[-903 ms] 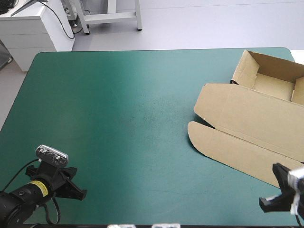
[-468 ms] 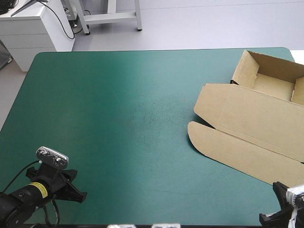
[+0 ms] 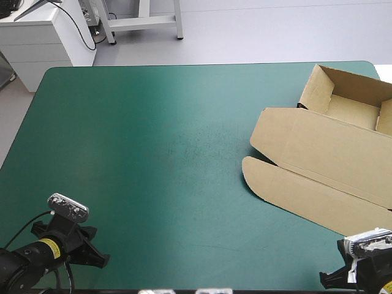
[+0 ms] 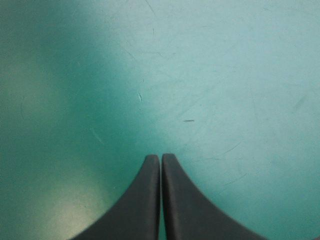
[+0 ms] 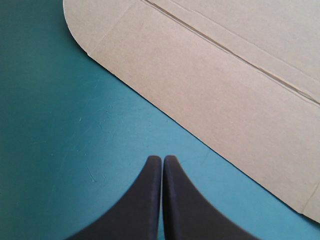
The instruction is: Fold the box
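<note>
The brown box [image 3: 324, 159] lies at the table's right side as an open tray [image 3: 352, 104] with raised walls at the far right. Its lid is flat and points toward the near edge, and the rounded flap [image 3: 260, 174] is nearest the middle. My left gripper [image 3: 103, 260] is shut over bare teal-green cover at the near left corner, far from the box. In its own view the left gripper [image 4: 161, 158] meets in one arch. My right gripper [image 3: 326, 280] is shut at the near right corner. The right gripper [image 5: 162, 159] sits just short of the lid's edge [image 5: 210, 90], not touching it.
The teal-green cover [image 3: 153, 141] runs bare from the box to the left edge. The table's near edge [image 3: 184, 289] lies right by both grippers. The box runs out past the high view's right side.
Both arms have drawn back toward the near edge. The right gripper has come down beside the lid's near edge, and the box has not moved.
</note>
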You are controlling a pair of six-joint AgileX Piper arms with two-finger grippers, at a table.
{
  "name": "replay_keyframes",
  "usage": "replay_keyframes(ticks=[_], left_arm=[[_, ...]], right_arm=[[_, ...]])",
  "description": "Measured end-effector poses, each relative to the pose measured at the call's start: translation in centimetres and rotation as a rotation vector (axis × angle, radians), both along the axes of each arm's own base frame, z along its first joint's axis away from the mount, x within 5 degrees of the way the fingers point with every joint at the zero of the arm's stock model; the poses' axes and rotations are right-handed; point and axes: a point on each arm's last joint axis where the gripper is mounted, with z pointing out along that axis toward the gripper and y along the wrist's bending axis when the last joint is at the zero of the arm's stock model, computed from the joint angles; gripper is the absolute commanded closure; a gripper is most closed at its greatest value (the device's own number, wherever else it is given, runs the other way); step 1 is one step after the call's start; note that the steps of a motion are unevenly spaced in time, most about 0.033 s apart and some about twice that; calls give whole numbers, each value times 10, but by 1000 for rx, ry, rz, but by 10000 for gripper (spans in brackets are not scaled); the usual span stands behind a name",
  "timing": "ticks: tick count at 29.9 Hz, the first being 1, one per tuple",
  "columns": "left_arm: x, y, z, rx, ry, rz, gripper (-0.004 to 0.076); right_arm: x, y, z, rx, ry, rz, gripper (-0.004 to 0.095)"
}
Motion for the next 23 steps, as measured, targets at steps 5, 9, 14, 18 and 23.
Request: replay_keyframes(ticks=[5, 9, 14, 18, 23], left_arm=[[-2, 1, -1, 3, 25, 12, 731], [-3, 0, -2, -13, 40, 22, 731], [-3, -2, -2, -36, 53, 19, 731], [-4, -2, -10, -28, 71, 19, 731], [-5, -1, -21, -19, 105, 27, 731]], right_arm=[[5, 1, -7, 0, -10, 2, 910], [7, 1, -5, -25, -48, 25, 910], [8, 1, -5, -47, -61, 37, 910], [8, 1, -5, -51, -61, 37, 910], [8, 1, -5, -62, -62, 44, 910]])
